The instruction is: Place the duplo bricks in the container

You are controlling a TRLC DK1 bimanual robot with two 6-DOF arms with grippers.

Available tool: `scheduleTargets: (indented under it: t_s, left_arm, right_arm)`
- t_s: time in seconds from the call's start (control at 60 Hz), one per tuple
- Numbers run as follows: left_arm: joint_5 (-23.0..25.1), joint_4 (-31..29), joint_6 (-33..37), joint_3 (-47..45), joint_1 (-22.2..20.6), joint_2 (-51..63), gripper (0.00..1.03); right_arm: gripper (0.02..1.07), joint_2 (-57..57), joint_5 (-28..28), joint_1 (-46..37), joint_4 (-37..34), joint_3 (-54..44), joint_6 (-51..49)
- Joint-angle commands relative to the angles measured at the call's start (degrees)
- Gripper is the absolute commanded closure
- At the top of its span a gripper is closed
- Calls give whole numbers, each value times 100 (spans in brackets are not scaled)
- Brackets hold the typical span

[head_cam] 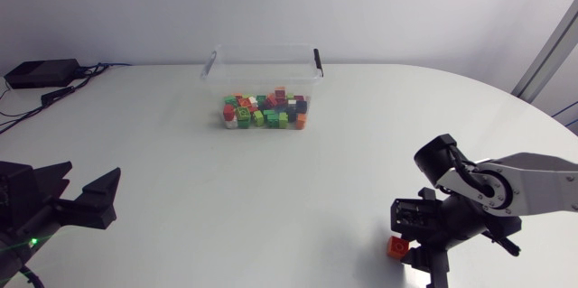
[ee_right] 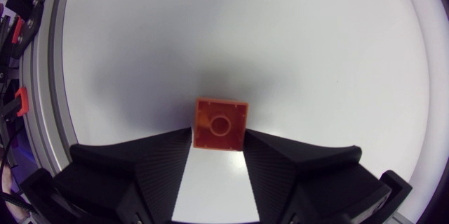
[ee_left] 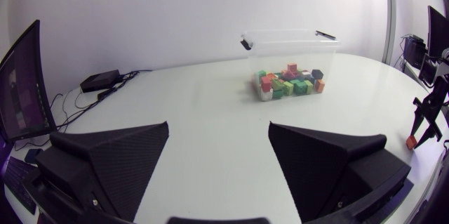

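The clear container [head_cam: 262, 58] stands at the far side of the white bench [head_cam: 271, 198], near the middle, with no lid on it and a black clip [head_cam: 318, 60] on its end. Inside it lies a heap of duplo bricks [head_cam: 265, 112] in red, green, white, orange and darker colours, gathered on the floor of the tub. One orange brick [head_cam: 396, 247] is still outside, well apart from the container, down at the near right part of the bench. The right arm [head_cam: 506, 184] comes in from the right edge and bends down over this brick. In the right wrist view the right claw [ee_right: 219, 137] has the orange brick, hollow underside up, at its very tips, and both fingers [ee_right: 158, 157] meet the brick's sides, so the claw is clamped on it while the brick rests on the bench surface. The left claw [head_cam: 94, 172] is held well above the bench at the near left, far from both the container and the orange brick; its fingers [ee_left: 119, 150] are spread wide apart with only bare bench between them. A black box [head_cam: 41, 73] with cables lies at the far left corner.
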Motion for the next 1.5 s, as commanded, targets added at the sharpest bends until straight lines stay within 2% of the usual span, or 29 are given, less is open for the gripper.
scheduleTargets:
  t_s: [0.0, 0.267, 0.517, 0.733, 0.867, 0.983, 1.2, 1.483]
  left_arm:
    - [-80, 175, -116, -196, 56, -117, 5]
    - [-124, 703, -72, -723, 250, -626, 5]
    - [-124, 1045, -63, -1101, 417, -969, 5]
    - [-133, 1485, -116, -1338, 452, -1145, 5]
    - [-133, 1485, -107, -1409, 452, -1444, 5]
    - [-133, 1503, -125, -1409, 452, -1488, 5]
    - [-133, 1476, -195, -1400, 460, -1496, 5]
    - [-124, 1467, -169, -1400, 373, -1496, 4]
  right_arm:
    - [80, -215, -38, 42, -167, -31, -128]
    - [81, -1305, -539, 183, -958, 672, 373]
    - [81, -1507, -820, 534, -861, 1586, 1243]
    - [81, -1296, -1163, 587, 229, 2008, 2087]
    - [81, -1015, -1242, 464, 1169, 2070, 2561]
    - [81, -724, -1216, 420, 1714, 2333, 2904]
    - [82, 260, -882, 420, 2514, 3195, 3449]
    - [82, 1833, -592, 693, 3112, 4627, 3959]
